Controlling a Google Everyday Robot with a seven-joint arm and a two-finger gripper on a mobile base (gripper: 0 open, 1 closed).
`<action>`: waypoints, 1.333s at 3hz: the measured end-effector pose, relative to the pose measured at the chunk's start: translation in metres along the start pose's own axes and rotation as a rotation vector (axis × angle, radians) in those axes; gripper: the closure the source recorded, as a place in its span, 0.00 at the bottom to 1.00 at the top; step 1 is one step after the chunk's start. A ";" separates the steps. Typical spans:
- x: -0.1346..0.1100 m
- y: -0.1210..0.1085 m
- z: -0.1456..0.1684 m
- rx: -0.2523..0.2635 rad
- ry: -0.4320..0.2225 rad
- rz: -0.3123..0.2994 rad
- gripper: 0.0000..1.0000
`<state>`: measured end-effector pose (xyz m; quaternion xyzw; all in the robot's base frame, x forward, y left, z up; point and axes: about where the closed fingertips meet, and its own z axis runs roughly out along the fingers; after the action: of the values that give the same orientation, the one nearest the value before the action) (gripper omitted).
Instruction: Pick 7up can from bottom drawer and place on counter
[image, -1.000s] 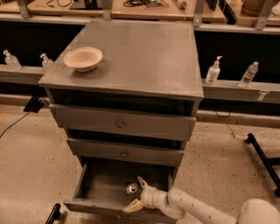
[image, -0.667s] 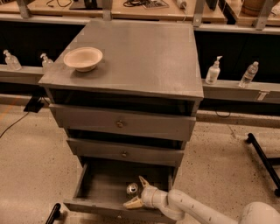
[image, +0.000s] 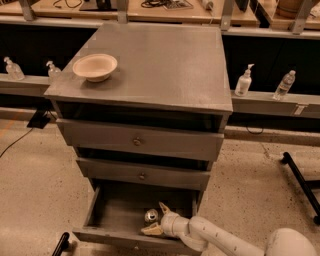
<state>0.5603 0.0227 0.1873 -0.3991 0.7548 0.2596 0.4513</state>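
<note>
The bottom drawer (image: 107, 220) is pulled open at the foot of the grey cabinet. The 7up can (image: 150, 215) stands upright inside it, right of the middle, its silver top showing. My gripper (image: 157, 218) reaches into the drawer from the lower right. Its two pale fingers are spread open, one behind the can and one in front of it, so the can sits at the mouth of the fingers. The counter (image: 165, 55) is the broad grey cabinet top above.
A beige bowl (image: 95, 66) sits on the counter's left side. Two upper drawers (image: 137, 141) are partly open. Plastic bottles (image: 243, 81) stand on ledges beside the cabinet. A black stand leg (image: 300, 180) lies on the floor at right.
The gripper has edged slightly closer to the can; the can and drawer have not moved.
</note>
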 end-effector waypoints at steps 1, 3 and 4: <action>0.009 0.000 0.007 0.002 0.018 -0.012 0.33; -0.001 0.002 0.001 0.002 -0.079 -0.071 0.79; -0.051 0.011 -0.034 -0.058 -0.192 -0.093 1.00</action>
<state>0.5491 0.0216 0.2484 -0.4198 0.6810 0.2971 0.5214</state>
